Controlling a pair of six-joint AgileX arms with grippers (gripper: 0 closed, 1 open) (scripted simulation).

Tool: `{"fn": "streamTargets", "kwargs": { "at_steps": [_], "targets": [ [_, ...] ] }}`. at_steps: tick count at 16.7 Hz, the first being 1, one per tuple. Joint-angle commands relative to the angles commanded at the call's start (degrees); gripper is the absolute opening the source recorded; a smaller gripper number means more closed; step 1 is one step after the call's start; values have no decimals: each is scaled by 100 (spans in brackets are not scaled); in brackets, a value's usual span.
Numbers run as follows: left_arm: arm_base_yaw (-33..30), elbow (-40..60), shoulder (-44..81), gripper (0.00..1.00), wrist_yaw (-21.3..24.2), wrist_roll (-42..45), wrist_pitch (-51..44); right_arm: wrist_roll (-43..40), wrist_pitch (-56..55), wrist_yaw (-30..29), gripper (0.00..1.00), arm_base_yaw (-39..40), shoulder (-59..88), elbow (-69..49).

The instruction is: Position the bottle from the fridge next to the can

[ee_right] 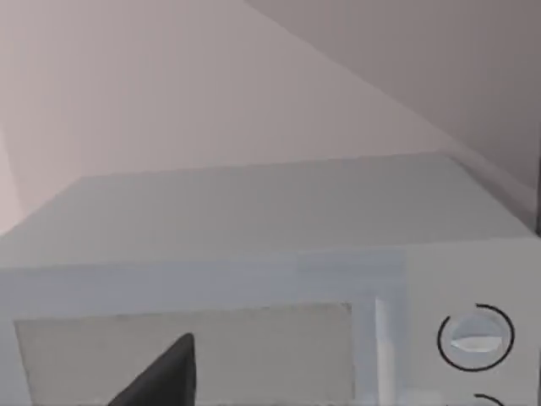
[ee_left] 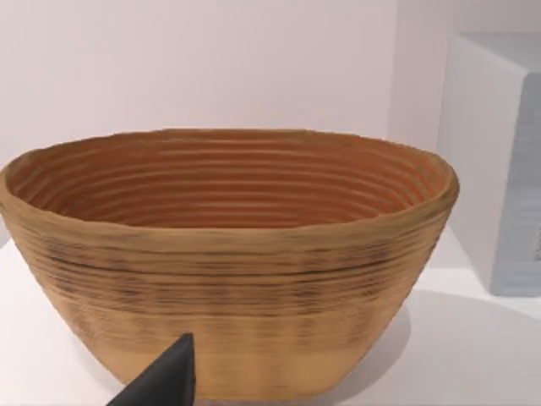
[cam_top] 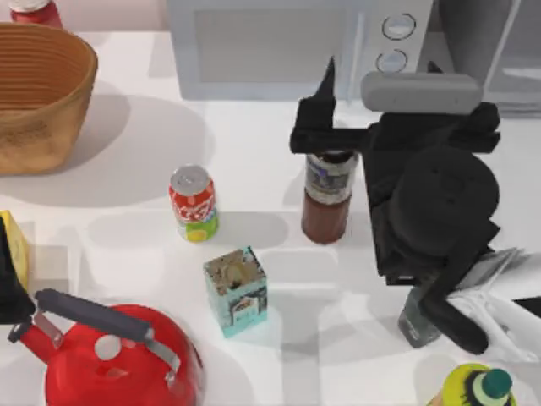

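You are looking at the left gripper (ee_left: 161, 381) parked at the table's left edge, facing the woven basket (cam_top: 38, 93); its jaw state cannot be told. The can (cam_top: 193, 203) is standing upright left of centre. The bottle (cam_top: 328, 196) is standing right of it, apart, under the right gripper (cam_top: 325, 135), whose jaw state also cannot be told.

Bright, even light floods the white table (cam_top: 254, 135), soft grey shadows pooling right of the basket (cam_top: 42, 93), the can (cam_top: 193, 203) and the bottle (cam_top: 328, 196). Little glare anywhere. Edges look soft throughout, the wrist views slightly hazy.
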State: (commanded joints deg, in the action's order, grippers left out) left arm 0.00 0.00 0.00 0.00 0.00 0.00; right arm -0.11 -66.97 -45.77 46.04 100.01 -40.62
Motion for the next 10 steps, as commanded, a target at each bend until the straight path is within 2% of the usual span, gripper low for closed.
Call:
{"fn": "streamTargets", "kwargs": {
  "at_steps": [10],
  "targets": [
    [0, 0, 0, 100, 0, 0, 0, 4, 3385, 2668, 100, -2490, -5678, 1937]
  ]
}}
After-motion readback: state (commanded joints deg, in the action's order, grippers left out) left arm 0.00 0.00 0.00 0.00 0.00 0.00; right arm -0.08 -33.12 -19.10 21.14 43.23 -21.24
